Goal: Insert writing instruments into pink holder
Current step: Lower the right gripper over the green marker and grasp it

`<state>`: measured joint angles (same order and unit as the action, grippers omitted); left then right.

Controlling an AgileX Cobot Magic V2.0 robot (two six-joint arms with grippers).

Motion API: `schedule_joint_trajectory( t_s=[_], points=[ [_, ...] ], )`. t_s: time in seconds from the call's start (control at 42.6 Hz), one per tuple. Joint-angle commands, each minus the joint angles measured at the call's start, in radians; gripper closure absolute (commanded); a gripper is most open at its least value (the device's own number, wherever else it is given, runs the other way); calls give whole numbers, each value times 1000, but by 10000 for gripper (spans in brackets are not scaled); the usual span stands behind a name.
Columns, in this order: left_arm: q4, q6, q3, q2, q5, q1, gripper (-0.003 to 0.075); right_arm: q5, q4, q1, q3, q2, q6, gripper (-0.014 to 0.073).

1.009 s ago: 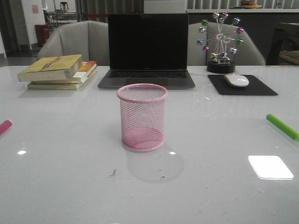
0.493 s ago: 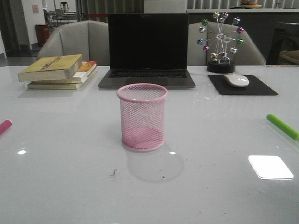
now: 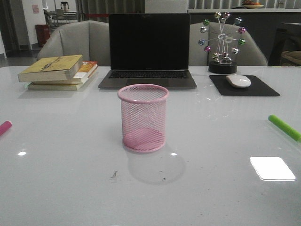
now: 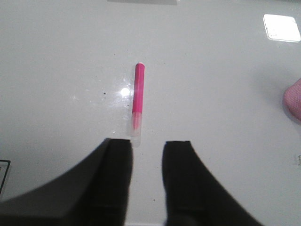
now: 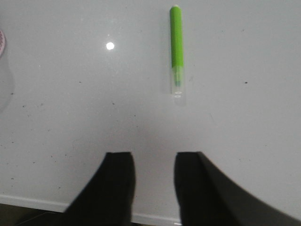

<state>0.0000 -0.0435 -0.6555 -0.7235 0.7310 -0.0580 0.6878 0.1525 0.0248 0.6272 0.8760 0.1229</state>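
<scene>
Front: holder (image 3: pixel 143 117) upright at table centre, empty; pink pen (image 3: pixel 4 127) at its 9 o'clock by the table edge, green pen (image 3: pixel 284 127) at 3 o'clock, both flat, well apart from it. L wrist: L gripper (image 4: pixel 146 155) parted, holding nothing, pink pen just beyond the fingertips. R wrist: R gripper (image 5: pixel 153 167) parted, empty, green pen farther off. Risk, my guess: round pens roll on the glossy top if one finger lands first; tilted drop could tip the holder.

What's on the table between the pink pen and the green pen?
The pink holder stands between the pink pen and the green pen, roughly midway, in the front view. Otherwise only bare table.
</scene>
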Motion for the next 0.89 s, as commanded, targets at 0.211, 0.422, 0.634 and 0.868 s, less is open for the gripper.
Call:
schedule_joint_trajectory(
  t_s=[0.211,0.422,0.634,0.868],
  points=[
    [-30,13,-29,-70,-80,-4,258,-100,10,-1,109,232,8,74],
    [-22,15,-29,-105,-84,-94,267,-47,10,-1,264,477,15,74],
    [0,15,-29,-125,-86,-164,267,-28,-6,-1,435,715,17,74],
    [0,15,-29,-127,-88,-172,267,29,-55,-1,631,921,17,74]
  ],
)
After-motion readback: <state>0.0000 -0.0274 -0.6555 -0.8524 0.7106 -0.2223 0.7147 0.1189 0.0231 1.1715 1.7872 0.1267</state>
